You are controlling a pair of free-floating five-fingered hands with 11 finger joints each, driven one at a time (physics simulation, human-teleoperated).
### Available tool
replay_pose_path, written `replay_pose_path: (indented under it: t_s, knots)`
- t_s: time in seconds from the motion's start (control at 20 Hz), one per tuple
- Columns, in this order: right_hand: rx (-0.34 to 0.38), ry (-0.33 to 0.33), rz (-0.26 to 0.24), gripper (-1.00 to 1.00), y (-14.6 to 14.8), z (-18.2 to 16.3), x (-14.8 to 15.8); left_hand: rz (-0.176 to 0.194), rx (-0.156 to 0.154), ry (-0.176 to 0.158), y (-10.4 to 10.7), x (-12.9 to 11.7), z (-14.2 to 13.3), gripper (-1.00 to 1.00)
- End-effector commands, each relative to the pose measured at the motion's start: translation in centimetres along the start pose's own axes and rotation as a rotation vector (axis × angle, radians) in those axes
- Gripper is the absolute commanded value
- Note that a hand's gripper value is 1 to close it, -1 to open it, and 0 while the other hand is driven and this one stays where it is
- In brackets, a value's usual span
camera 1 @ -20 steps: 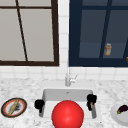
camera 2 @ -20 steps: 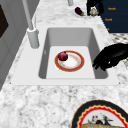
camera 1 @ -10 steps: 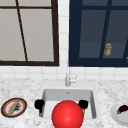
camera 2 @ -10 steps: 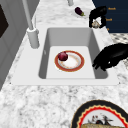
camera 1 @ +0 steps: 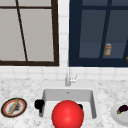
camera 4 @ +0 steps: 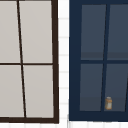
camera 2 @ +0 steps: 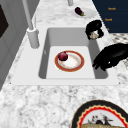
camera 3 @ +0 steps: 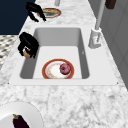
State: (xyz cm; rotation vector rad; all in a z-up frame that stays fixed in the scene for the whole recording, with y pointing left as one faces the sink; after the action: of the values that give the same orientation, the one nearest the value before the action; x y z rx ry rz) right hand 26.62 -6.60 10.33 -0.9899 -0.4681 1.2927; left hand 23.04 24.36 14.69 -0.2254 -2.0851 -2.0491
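My left hand (camera 1: 39, 103) hovers at the left front corner of the sink (camera 1: 67, 93), its fingers relaxed and drooping; it is the near hand (camera 2: 112, 56) in the left side view and the far hand (camera 3: 35, 11) in the right side view. My right hand (camera 2: 93, 26) hangs over the sink's front rim, curled round a small tan object (camera 2: 94, 35). From the right, that hand (camera 3: 28, 42) and the tan object (camera 3: 26, 53) are close. In the front view a big red ball (camera 1: 67, 114) hides most of the right hand (camera 1: 80, 106). In the basin lies a red-rimmed plate (camera 2: 69, 70) with a dark red round fruit (camera 2: 62, 56).
The faucet (camera 1: 68, 77) stands at the back of the sink. A patterned plate (camera 1: 13, 107) with a long tan item lies on the left counter. On the right counter, a white plate (camera 1: 117, 116) carries an eggplant (camera 1: 123, 108). A small bottle (camera 4: 108, 103) shows in the dark window.
My right hand has moved left along the sink's front edge and lower, slipping mostly behind the red ball in the front view. The left hand, plate and fruit have stayed put.
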Motion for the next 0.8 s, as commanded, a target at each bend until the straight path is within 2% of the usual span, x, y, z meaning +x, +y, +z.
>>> replay_pose_path:
  t_s: [0.0, 0.1, 0.15, 0.3, 0.4, 0.5, 0.6, 0.75]
  knots:
    - [-0.006, 0.004, 0.009, 1.0, -0.3, -3.1, 2.0, 0.0, 0.0, 0.0, 0.0, 0.0, 0.0, 0.0]
    - [0.087, 0.011, 0.066, 1.0, -1.9, -3.9, 2.0, 0.0, 0.0, 0.0, 0.0, 0.0, 0.0, 0.0]
    - [0.11, 0.011, 0.084, 1.0, -2.4, -4.4, 2.0, 0.0, 0.0, 0.0, 0.0, 0.0, 0.0, 0.0]
    - [0.096, -0.032, 0.128, 1.0, -1.4, -4.3, 1.4, 0.0, 0.0, 0.0, 0.0, 0.0, 0.0, 0.0]
    - [0.084, -0.03, 0.131, 1.0, -1.8, -3.8, 1.4, 0.0, 0.0, 0.0, 0.0, 0.0, 0.0, 0.0]
    - [0.062, -0.028, 0.113, 1.0, -1.6, -3.9, 1.4, 0.0, 0.0, 0.0, 0.0, 0.0, 0.0, 0.0]
    - [0.067, -0.022, 0.139, 1.0, -0.9, -4.5, 1.9, 0.0, 0.0, 0.0, 0.0, 0.0, 0.0, 0.0]
    - [0.091, -0.015, 0.099, 1.0, -1.4, -4.4, 1.5, 0.0, 0.0, 0.0, 0.0, 0.0, 0.0, 0.0]
